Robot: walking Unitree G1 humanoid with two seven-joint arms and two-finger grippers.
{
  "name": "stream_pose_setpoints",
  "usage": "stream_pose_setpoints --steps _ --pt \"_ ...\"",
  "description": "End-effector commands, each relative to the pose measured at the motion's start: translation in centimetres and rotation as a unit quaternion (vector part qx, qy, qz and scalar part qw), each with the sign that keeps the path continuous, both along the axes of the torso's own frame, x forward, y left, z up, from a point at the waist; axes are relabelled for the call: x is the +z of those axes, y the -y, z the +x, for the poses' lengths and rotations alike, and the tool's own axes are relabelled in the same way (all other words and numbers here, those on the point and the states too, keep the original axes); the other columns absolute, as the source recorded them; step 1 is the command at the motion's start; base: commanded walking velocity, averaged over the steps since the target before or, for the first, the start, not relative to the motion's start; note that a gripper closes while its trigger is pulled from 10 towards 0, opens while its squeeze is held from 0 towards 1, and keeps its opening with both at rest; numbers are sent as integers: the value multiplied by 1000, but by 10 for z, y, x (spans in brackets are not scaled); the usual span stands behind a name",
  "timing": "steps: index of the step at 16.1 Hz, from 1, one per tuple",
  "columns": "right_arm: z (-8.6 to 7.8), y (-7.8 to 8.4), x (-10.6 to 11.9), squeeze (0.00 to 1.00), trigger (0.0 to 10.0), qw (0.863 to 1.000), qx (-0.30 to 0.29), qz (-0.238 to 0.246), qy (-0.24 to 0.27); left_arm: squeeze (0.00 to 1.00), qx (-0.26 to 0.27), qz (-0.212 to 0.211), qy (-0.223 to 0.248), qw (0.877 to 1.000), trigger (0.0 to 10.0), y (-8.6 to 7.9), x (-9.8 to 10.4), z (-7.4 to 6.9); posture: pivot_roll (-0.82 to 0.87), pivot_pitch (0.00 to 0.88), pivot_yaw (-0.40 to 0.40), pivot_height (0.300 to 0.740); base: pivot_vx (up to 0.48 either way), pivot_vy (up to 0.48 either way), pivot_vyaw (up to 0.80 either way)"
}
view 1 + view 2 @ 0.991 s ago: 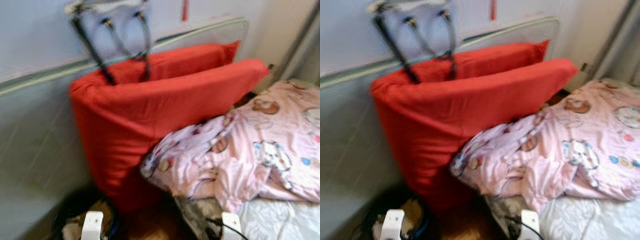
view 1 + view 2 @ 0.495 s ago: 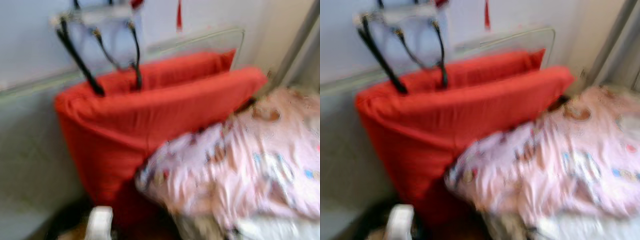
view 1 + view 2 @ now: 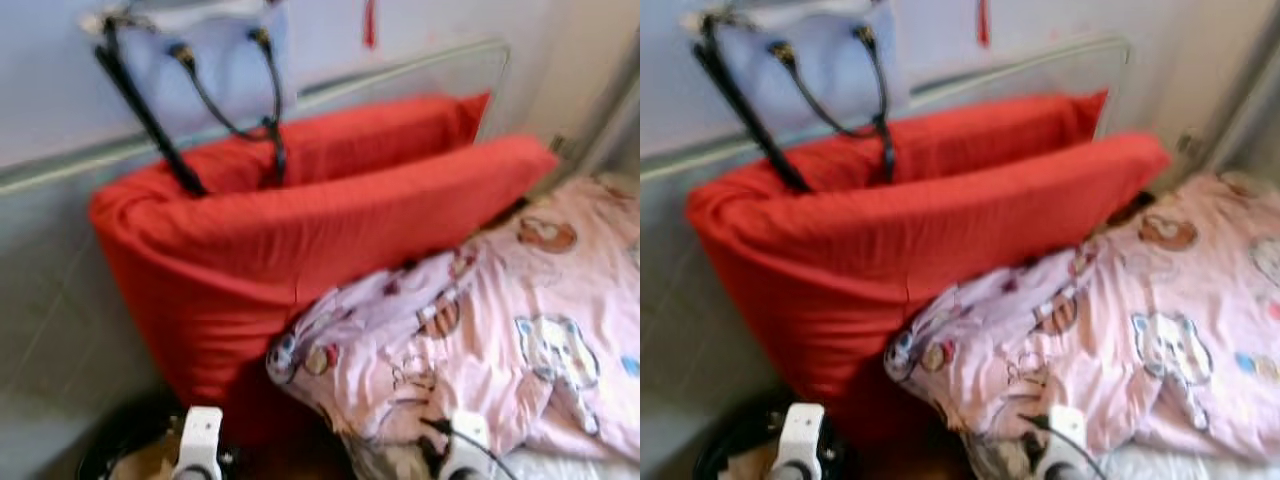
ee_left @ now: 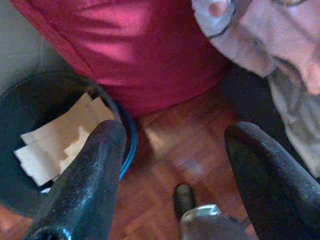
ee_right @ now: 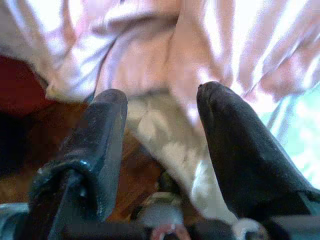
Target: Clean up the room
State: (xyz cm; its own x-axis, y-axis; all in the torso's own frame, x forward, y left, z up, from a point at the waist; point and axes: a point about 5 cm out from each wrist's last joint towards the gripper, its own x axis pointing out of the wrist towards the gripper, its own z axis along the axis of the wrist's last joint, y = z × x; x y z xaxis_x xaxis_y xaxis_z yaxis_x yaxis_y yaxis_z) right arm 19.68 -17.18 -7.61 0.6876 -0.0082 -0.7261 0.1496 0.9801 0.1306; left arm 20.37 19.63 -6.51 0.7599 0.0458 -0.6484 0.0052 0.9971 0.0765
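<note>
1. The pink blanket (image 3: 480,350) with little bears on it lies bunched up on the bed, leaning on the big red cushion (image 3: 300,250). One corner hangs down over the wood floor (image 4: 165,165).
2. Your left gripper (image 4: 172,165) is spread wide and holds nothing. It hangs low over the floor, next to a dark bin (image 4: 30,100) with paper in it.
3. Your right gripper (image 5: 160,135) is spread too, and empty. It points at the pink folds just ahead.
4. I think the blanket is soft, light and floppy. It will sag and slide when you lift it.
5. Grab a thick fold near the hanging corner, not a flat, thin spot. A thick bunch should slip out less.
6. The red cushion looks squishy and big, so two grippers may be better for that one.
7. A bag (image 3: 200,70) hangs on the wall above. Mind its straps.
</note>
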Motion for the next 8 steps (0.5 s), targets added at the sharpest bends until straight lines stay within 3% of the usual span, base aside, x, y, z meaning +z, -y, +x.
stream_pose_setpoints --steps 1,3,6,7,8 --pt "14 -4 8 0 10000 999 -4 8 34 0 2 0 7 1000 10000 -4 -1 -5 26 0 -12 740 0 0 0" --pt "29 -3 20 0 10000 997 -7 9 79 0 2 -6 40 999 10000 -3 3 -4 23 0 -12 740 0 0 0" --pt "39 0 29 0 10000 992 -21 9 121 0 6 -11 68 998 10000 -3 6 -4 18 0 -15 740 0 0 0" --pt "40 1 30 0 10000 991 -21 7 129 0 9 -12 97 995 10000 -2 15 9 19 0 -19 740 0 0 0" --pt "39 1 31 0 10000 991 -20 2 134 0 -13 18 219 975 10000 -4 65 66 20 0 -20 740 0 0 0"
